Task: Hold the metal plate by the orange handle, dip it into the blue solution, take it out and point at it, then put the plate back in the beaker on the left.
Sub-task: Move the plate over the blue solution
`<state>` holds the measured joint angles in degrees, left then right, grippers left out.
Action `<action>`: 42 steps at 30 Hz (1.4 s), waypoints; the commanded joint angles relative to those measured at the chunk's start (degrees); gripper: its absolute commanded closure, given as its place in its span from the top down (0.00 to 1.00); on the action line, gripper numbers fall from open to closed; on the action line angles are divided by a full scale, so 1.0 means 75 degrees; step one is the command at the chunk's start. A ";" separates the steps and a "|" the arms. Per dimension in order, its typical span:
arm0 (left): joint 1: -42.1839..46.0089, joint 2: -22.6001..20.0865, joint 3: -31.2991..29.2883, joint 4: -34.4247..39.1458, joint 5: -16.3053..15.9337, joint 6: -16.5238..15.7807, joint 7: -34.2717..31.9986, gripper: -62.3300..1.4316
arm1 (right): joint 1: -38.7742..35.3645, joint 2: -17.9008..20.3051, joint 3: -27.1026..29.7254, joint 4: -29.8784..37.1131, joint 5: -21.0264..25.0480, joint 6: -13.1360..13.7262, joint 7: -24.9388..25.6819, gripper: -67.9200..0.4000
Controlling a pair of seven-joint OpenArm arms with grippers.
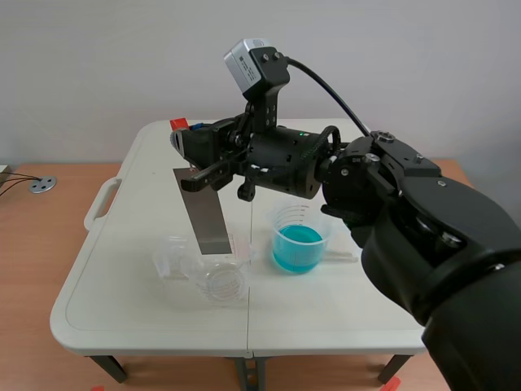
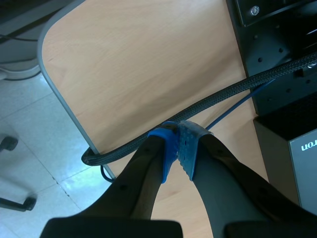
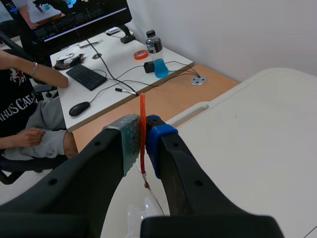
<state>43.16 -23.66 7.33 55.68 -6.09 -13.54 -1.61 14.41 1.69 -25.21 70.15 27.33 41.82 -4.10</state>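
Our right fingers point(image 3: 159, 141) pinch the thin orange handle point(image 3: 142, 119), the flat grey metal plate point(image 1: 207, 216) tilted above the clear plastic beaker point(image 1: 216, 278). Beside it, a second clear beaker point(image 1: 299, 215) holds blue solution point(image 1: 297, 243). Our left fingers point(image 2: 166, 148) are pressed together.

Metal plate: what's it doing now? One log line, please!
right pincer: shut on orange handle | metal plate: hanging tilted, lower end at clear beaker | blue solution: plate outside it | left pincer: shut, empty
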 commanded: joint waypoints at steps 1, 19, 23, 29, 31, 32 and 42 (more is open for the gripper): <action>0.0058 -0.0003 -0.0015 0.0047 -0.0035 -0.0020 -0.0044 0.05 | 0.0003 0.0023 -0.0006 0.0291 -0.0044 0.0120 0.0140 0.02; 0.0061 -0.0245 -0.2215 0.0379 -0.0035 -0.0012 -0.0271 0.05 | -0.0743 0.0527 -0.0003 0.2468 -0.0391 0.0120 0.0134 0.02; 0.0061 -0.0498 -0.2914 0.0589 -0.0035 -0.0012 -0.0274 0.05 | -0.0801 0.0717 0.0003 0.2911 -0.0391 0.0120 0.0137 0.02; 0.0061 -0.0880 -0.3829 0.1087 -0.0038 -0.0012 -0.0274 0.05 | -0.0801 0.1137 0.0041 0.3480 -0.0385 0.0120 0.0143 0.02; 0.0061 -0.0985 -0.4115 0.1314 -0.0041 -0.0012 -0.0277 0.05 | -0.0801 0.1288 0.0119 0.3649 -0.0382 0.0120 0.0143 0.02; 0.0061 -0.1037 -0.4252 0.1443 -0.0044 -0.0012 -0.0283 0.05 | -0.0801 0.1367 0.0169 0.3727 -0.0379 0.0120 0.0146 0.02; 0.0050 -0.1448 -0.4849 0.2999 -0.0245 -0.0017 -0.1571 0.05 | -0.0801 0.2378 0.0895 0.4016 -0.0093 0.0120 0.0510 0.02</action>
<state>43.20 -34.30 -28.91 77.43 -7.14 -13.76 -12.23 7.57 18.79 -19.18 99.39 25.54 42.30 -1.69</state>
